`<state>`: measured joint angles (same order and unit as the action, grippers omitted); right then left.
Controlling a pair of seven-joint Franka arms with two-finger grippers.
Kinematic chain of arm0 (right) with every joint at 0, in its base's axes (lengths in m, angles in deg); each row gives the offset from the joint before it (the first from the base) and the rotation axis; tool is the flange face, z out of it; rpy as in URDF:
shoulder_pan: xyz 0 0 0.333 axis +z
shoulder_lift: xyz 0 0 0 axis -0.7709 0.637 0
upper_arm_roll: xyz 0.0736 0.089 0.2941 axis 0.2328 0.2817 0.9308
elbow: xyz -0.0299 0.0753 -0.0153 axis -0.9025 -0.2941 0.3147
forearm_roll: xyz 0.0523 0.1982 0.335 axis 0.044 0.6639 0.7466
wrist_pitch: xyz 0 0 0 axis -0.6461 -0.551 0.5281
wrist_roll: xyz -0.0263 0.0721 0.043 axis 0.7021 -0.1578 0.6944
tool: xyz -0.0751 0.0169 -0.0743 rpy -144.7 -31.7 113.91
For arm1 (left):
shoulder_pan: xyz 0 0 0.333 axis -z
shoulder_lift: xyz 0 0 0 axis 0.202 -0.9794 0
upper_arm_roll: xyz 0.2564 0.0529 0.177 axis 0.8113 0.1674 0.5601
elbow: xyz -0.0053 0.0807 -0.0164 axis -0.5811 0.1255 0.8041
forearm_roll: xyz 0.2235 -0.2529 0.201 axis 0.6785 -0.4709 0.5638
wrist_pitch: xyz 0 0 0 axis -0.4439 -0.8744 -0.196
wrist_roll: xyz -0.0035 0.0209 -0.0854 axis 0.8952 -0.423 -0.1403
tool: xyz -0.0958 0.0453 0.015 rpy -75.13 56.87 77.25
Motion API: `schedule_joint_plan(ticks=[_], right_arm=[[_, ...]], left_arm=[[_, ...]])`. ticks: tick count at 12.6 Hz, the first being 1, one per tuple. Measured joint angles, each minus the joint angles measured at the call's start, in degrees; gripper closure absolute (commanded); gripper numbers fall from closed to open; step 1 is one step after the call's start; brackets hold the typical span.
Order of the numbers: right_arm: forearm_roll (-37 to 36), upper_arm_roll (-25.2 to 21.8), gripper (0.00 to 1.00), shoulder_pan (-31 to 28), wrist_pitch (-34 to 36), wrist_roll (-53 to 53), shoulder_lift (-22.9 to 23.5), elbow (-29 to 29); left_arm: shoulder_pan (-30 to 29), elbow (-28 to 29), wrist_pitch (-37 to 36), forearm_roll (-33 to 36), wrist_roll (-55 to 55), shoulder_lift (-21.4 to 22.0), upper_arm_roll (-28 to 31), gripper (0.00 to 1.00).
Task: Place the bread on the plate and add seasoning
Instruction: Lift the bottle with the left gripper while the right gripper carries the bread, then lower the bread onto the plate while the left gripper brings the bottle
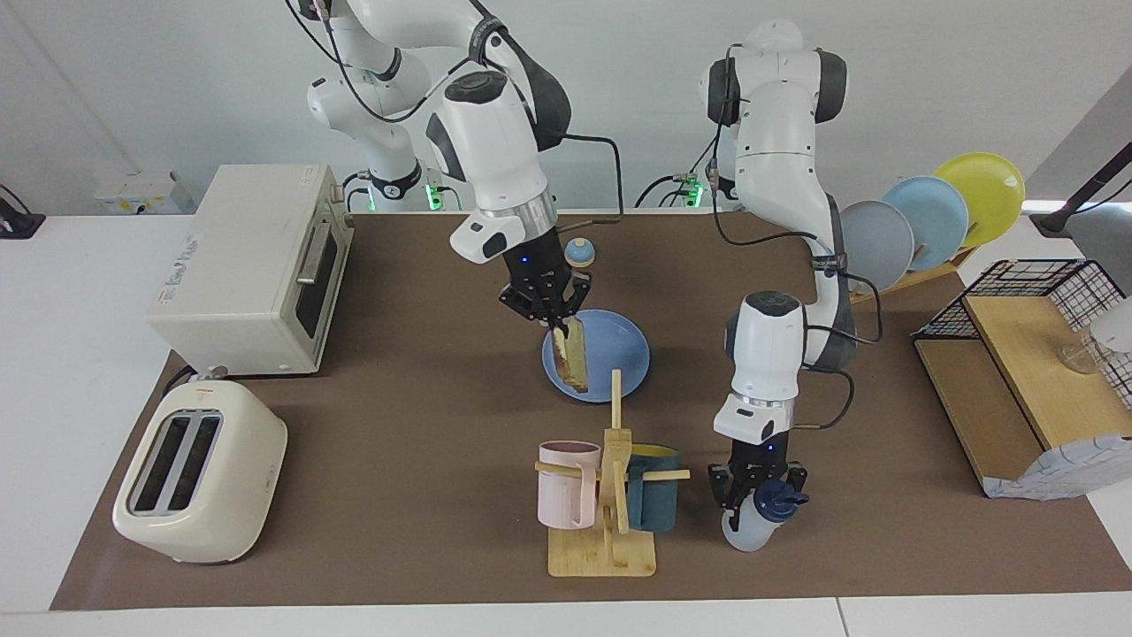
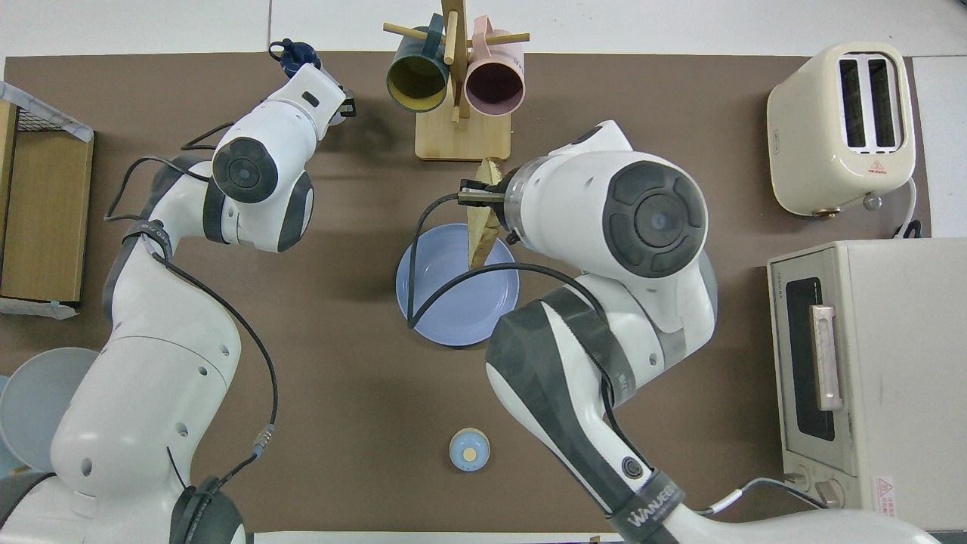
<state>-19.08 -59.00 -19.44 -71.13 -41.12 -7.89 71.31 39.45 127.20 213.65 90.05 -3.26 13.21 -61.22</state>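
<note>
In the overhead view the right arm's big wrist fills the centre of the frame and hides most of the right gripper (image 1: 550,320), so only a fingertip and a wedge of the bread (image 2: 482,227) show past it; the left arm's wrist likewise covers the left gripper (image 1: 757,497) at upper left, leaving just the dark cap of the seasoning bottle (image 2: 293,57) peeking out. The bottle's lower half is pale and easy to separate from the mat in the facing view.

The right gripper, centre of the facing view, is clamped on the top edge of the bread (image 1: 575,356); the slice hangs on edge (nearly upright) over the blue plate (image 1: 619,354), its lower corner at the plate's rim, though whether it touches cannot be told. The left gripper, lower right of centre in that view, has its fingers around the bottle (image 1: 759,518) at the cap end, not yet closed on it; the bottle leans, and sits just beside the wooden mug rack (image 1: 610,522), which carries a pink mug (image 1: 566,485) and a dark teal mug (image 1: 656,491).
</note>
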Motion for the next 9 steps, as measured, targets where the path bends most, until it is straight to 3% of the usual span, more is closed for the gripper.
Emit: schedule_joint_plan(ticks=[5, 9], right_arm=[[0.35, -0.01, 1.00, 3.56, -9.64, -2.23, -0.54, 8.40], [0.36, -0.01, 1.00, 6.27, -10.27, -5.77, -0.59, 10.29]], left_arm=[[-1.14, -0.99, -3.23, -0.11, 0.75, 2.36, 0.28, 1.00], [-2.81, -1.36, -11.02, -0.02, -4.85, 8.11, 0.35, 1.00]])
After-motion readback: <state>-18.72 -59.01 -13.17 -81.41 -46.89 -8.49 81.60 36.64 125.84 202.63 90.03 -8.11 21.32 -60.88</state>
